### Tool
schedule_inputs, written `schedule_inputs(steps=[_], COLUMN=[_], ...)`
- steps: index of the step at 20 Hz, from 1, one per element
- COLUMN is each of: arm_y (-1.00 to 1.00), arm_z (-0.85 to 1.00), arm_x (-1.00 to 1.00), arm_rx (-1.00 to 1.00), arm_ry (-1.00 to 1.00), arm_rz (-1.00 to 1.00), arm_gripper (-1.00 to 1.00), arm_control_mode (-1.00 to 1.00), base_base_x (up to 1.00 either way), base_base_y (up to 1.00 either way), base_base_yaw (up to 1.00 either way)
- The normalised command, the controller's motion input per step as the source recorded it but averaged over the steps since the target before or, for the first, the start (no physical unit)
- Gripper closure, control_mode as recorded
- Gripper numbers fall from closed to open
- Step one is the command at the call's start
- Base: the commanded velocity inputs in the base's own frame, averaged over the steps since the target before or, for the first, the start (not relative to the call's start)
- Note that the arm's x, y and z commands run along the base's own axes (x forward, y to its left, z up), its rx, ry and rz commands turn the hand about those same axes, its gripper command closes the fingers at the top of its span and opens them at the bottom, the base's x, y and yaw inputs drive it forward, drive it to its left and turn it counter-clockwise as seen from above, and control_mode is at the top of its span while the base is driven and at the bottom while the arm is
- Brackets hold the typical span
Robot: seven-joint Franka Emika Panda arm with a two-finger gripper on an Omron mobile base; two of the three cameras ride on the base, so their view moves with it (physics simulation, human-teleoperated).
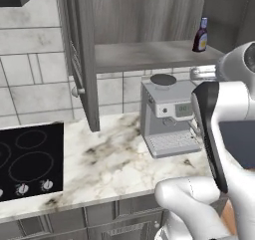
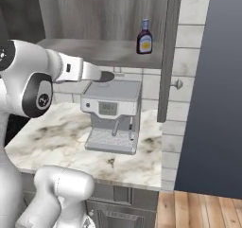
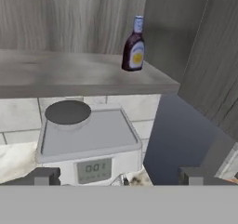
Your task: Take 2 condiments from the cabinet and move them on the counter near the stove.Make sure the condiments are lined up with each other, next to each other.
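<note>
Open-jawed, the gripper hung above the coffee machine, holding nothing, while the bottle stood upright near the cabinet shelf's right front edge, open shelf beside it.

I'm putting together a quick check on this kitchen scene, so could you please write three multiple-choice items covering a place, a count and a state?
1. Where does the bottle stand?
A. on the cooktop
B. on the cabinet shelf
C. on the coffee machine

2. How many bottles are on that shelf?
A. one
B. two
C. three

3. How is the cabinet door?
A. shut
B. missing
C. swung open

Answers: 1 B, it stands near the shelf's right end; 2 A, a single dark bottle shows there; 3 C, the door stands edge-on, baring the shelf.
</note>
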Motion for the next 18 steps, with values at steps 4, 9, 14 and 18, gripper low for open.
schedule_inputs(steps=[4, 9, 14, 18], arm_y=[-0.31, -0.4, -0.43, -0.27], arm_z=[0.19, 0.12, 0.01, 0.0], arm_x=[0.57, 0.56, 0.53, 0.47], arm_rx=[0.0, 0.0, 0.0, -0.01], arm_ry=[0.0, 0.0, 0.0, -0.02], arm_rz=[-0.04, -0.05, -0.04, -0.07], arm_gripper=[-1.0, -1.0, -1.0, -1.0], arm_control_mode=[-1.0, -1.0, -1.0, -1.0], base_base_x=[0.0, 0.0, 0.0, 0.0], base_base_y=[0.0, 0.0, 0.0, 0.0], base_base_yaw=[0.0, 0.0, 0.0, 0.0])
